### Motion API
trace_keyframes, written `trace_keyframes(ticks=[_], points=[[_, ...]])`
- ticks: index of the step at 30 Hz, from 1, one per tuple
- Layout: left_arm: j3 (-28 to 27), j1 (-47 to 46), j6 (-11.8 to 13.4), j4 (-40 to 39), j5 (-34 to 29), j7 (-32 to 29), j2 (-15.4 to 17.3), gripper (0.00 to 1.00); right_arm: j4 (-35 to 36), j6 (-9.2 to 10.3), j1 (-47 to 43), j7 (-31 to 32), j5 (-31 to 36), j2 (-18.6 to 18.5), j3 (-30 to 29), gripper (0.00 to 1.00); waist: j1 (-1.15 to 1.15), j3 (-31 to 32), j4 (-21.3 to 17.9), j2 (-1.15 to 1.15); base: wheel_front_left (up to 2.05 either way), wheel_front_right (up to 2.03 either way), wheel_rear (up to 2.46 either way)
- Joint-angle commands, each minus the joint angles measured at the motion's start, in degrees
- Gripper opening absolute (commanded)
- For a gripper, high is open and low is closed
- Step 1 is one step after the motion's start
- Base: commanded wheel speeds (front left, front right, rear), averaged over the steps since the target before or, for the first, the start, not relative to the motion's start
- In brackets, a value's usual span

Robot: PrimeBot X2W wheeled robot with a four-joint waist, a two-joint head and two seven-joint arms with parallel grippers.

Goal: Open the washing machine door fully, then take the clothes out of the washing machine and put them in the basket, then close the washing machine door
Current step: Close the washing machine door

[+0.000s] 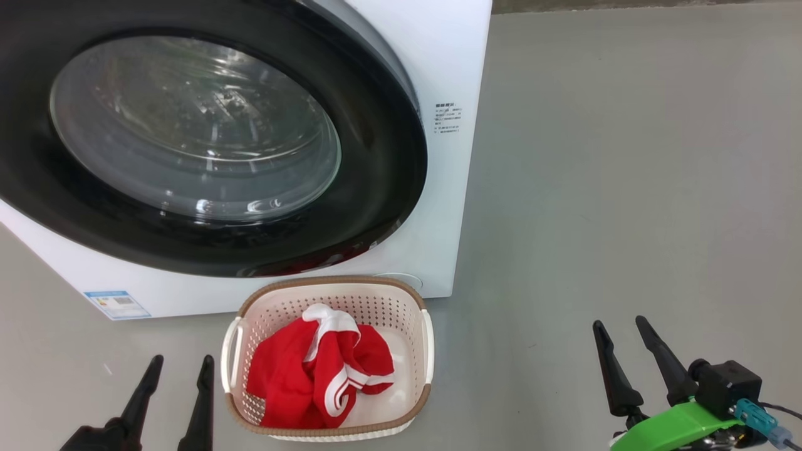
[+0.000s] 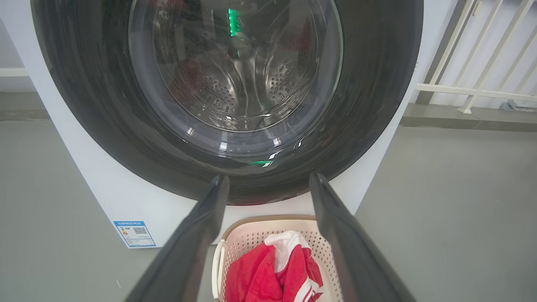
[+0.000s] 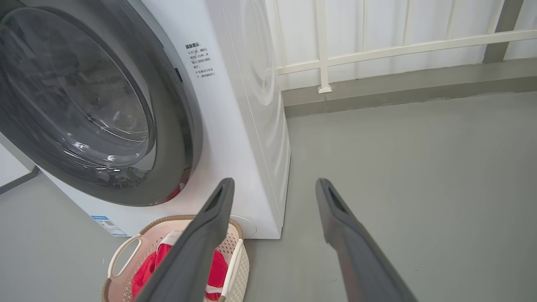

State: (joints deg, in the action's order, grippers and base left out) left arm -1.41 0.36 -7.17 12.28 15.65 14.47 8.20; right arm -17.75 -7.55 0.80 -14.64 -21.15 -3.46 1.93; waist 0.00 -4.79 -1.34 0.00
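I see the door (image 1: 376,175) lying flat against the washing machine (image 1: 451,62), with the clothes (image 1: 313,369) bunched in the basket (image 1: 401,313) just in front of it. My left gripper (image 1: 182,360) and right gripper (image 1: 619,322) hang spread and empty either side of the basket. Closing looks done to me; if the latch seems doubtful, I'd press the black rim squarely, clear of the glass.

A smooth, matt grey floor (image 3: 419,167) spreads below and ahead of the right hand (image 3: 275,181); beyond that hand's fingertips a low grey kerb (image 3: 398,90) runs across, carrying a white railing (image 3: 377,44) of thin upright bars against a pale backing; a dark grey post (image 3: 501,29) stands at the railing's far right; ahead and right of the left hand (image 2: 268,176) the railing appears slanted; the light is soft and even.
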Motion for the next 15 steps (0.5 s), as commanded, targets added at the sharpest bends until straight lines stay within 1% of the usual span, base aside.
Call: trace_keyframes(ticks=[1, 15], points=[[-2.36, -0.54, -0.32, -1.37, -0.39, 0.52, 0.83, 1.00, 1.64, 0.06, -0.09, -0.36, 0.37, -0.56, 0.91, 1.00, 0.00, 0.09, -0.05, 0.00, 0.00, 0.00, 0.00], [-2.94, 0.75, -0.32, -1.03, -0.71, 0.52, 0.20, 1.00, 1.76, 0.06, -1.36, -0.36, 0.58, -0.32, 0.50, 1.00, 0.00, 1.19, 0.04, 0.00, 0.00, 0.00, 0.00]])
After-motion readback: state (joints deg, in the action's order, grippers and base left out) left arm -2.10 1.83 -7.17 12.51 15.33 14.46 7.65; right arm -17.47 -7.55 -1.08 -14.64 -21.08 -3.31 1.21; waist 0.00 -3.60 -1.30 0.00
